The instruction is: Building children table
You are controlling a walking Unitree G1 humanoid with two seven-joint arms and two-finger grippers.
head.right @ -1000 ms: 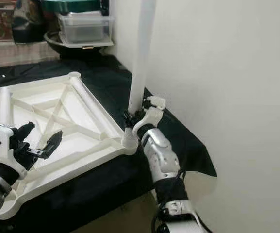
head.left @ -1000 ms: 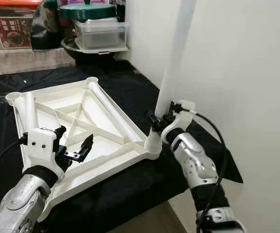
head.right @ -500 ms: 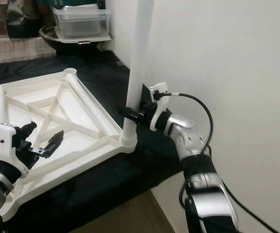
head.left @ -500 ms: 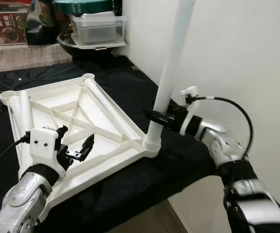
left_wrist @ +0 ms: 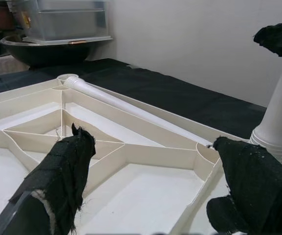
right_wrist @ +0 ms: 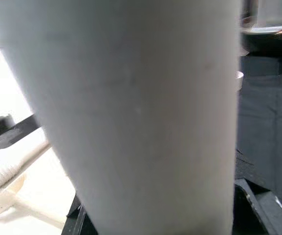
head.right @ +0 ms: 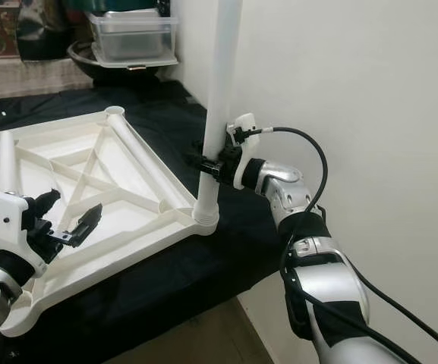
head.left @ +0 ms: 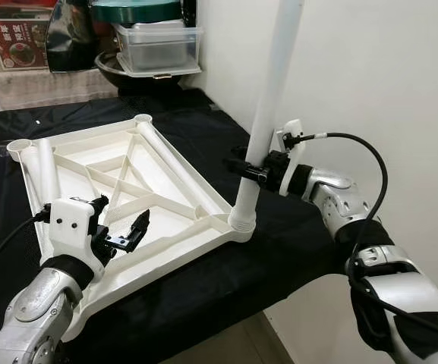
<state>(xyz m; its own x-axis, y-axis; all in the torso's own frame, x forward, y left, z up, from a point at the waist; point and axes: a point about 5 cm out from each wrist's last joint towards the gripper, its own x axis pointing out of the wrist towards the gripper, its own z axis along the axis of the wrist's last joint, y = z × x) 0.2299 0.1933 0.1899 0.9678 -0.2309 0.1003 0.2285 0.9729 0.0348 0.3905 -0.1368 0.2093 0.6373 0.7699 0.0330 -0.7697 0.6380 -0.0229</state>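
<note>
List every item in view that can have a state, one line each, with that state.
White plastic tabletop: upside down on the black cloth, ribs facing up.
White plastic table leg: standing in the near right corner socket, leaning slightly.
Three loose white legs: lying flat inside the tabletop.
Right tool: shut on the standing leg.
Left tool: open, above the tabletop's near edge.
Clear plastic lidded container: closed.

Black-draped table against white wall.
</note>
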